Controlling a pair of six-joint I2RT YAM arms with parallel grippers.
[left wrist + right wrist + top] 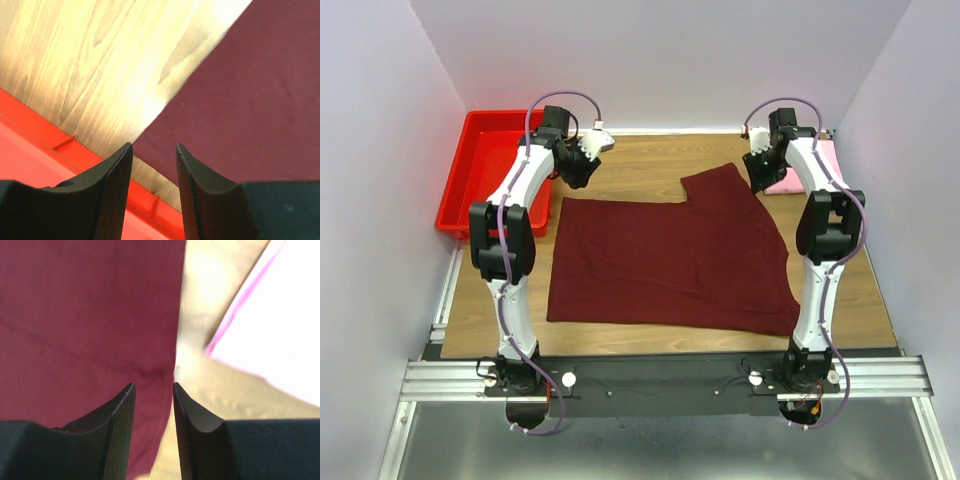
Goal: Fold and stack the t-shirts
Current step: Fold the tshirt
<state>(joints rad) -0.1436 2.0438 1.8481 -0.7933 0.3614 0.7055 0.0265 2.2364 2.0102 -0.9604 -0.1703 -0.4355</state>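
Note:
The dark maroon t-shirt point(670, 255) lies spread flat on the wooden table point(640, 165), one sleeve pointing to the far right. The light pink t-shirt point(788, 182) sits at the back right, mostly hidden behind my right arm. My left gripper point(578, 175) hovers over the maroon shirt's far left corner. In the left wrist view its jaws point(154, 146) stand open, with the shirt point(250, 90) ahead and nothing between them. My right gripper point(758, 180) hangs over the sleeve's right edge. Its jaws point(154, 385) are open, straddling the cloth's edge point(85, 315) below, with the pink shirt point(280, 330) to the right.
A bright red plastic bin point(470, 180) stands at the back left of the table; its rim point(30, 145) shows close under my left fingers. White walls enclose the table on three sides. A metal rail runs along the near edge.

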